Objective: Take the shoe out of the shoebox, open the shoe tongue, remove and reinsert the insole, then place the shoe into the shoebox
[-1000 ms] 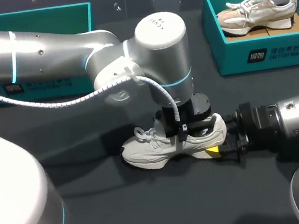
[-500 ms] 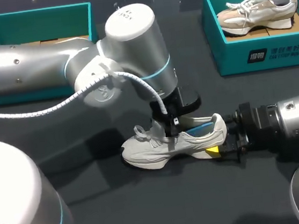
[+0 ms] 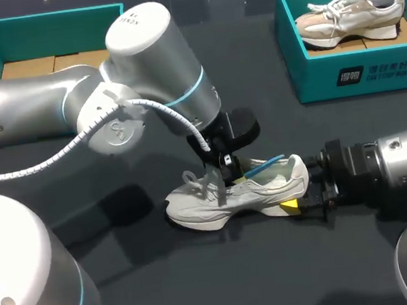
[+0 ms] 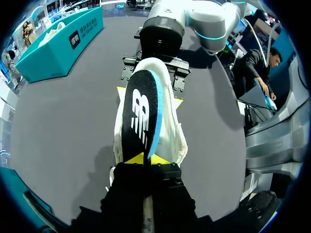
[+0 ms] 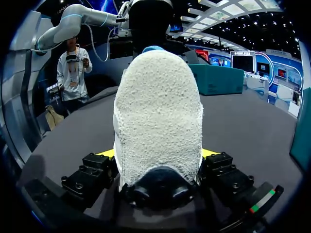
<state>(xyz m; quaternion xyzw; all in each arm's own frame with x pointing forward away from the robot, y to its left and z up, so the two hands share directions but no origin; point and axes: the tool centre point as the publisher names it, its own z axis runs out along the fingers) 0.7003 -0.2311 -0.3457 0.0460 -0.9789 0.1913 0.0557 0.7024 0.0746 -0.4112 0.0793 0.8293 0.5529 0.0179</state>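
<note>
Your head view shows a dark table under even overhead light, with a few small bright specks of reflected light at its far side and soft glare along the silver casing of your left arm. A broad, soft-edged shadow lies on the table beside the white shoe, below that arm. In your left wrist view the shoe's shadow falls faintly to one side, and in your right wrist view its heel is brightly, evenly lit.
</note>
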